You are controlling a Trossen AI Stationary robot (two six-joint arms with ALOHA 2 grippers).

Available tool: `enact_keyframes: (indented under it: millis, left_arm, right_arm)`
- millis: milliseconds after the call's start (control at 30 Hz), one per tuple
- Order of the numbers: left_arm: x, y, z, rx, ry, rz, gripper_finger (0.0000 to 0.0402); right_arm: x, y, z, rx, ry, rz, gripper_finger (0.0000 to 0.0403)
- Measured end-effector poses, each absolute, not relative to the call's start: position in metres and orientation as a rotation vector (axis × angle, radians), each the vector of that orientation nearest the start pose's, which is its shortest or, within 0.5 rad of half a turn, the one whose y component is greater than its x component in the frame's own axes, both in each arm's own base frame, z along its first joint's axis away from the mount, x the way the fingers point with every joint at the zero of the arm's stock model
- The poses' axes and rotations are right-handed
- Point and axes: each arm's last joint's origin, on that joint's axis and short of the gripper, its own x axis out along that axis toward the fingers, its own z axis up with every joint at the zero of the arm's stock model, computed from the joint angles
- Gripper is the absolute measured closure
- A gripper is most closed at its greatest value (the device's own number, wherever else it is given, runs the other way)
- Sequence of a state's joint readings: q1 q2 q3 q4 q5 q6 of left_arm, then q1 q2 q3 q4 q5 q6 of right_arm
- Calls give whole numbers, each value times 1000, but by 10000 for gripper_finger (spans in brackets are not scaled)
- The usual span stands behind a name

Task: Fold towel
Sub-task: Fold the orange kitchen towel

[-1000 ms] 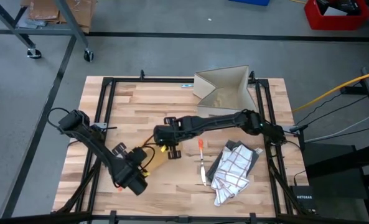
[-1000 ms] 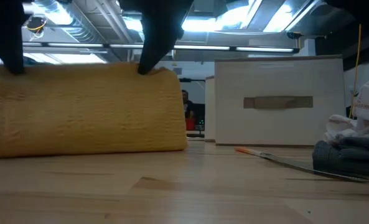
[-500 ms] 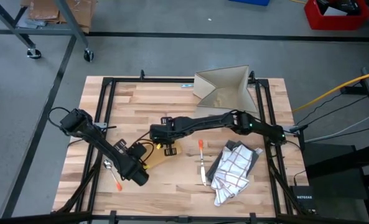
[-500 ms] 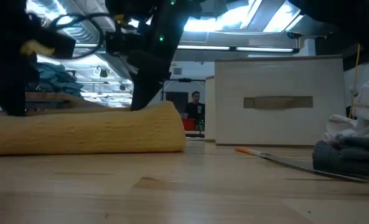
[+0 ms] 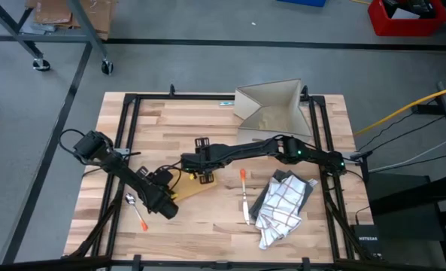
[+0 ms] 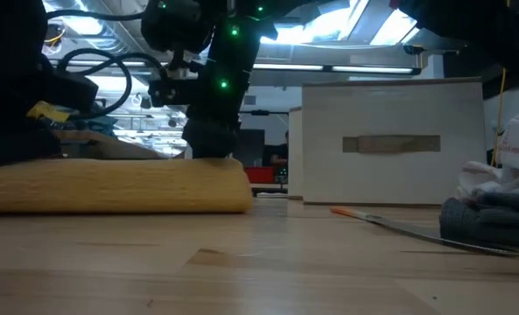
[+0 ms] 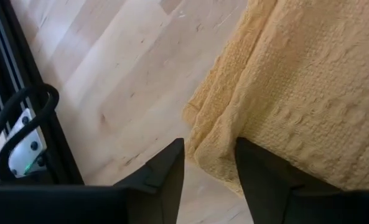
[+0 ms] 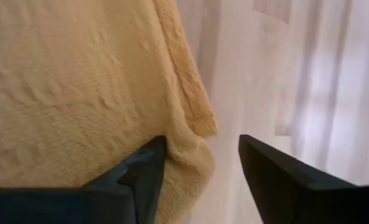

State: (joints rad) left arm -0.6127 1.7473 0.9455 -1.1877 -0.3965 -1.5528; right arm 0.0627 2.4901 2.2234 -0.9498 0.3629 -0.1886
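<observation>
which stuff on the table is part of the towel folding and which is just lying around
Part of the job:
yellow towel, lying flat on the table
left gripper, open at one corner
right gripper, open at another

Just lying about:
checked cloth pile
orange-handled spoon
orange-handled utensil
cardboard box

Workshop: concrete floor (image 5: 207, 68), wheeled metal racks (image 5: 65, 34).

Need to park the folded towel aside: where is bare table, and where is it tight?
Bare wood: the far-left stretch between the box and the frame rail, and the near edge between spoon and cloth pile. Crowded: centre, where both grippers flank the yellow towel.
</observation>
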Motion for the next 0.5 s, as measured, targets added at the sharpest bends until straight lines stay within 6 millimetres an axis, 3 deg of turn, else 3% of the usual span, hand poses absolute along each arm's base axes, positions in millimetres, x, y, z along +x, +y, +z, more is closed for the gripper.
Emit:
enact_keyframes:
  millis: [300, 500]
  left_arm:
    - [206, -132, 148, -288, 1212, 1141, 278]
    - [210, -134, 170, -201, 1260, 1146, 297]
  right_arm:
    - [515, 21, 169, -461, 1214, -206, 174]
    - [515, 21, 191, -470, 1205, -219, 173]
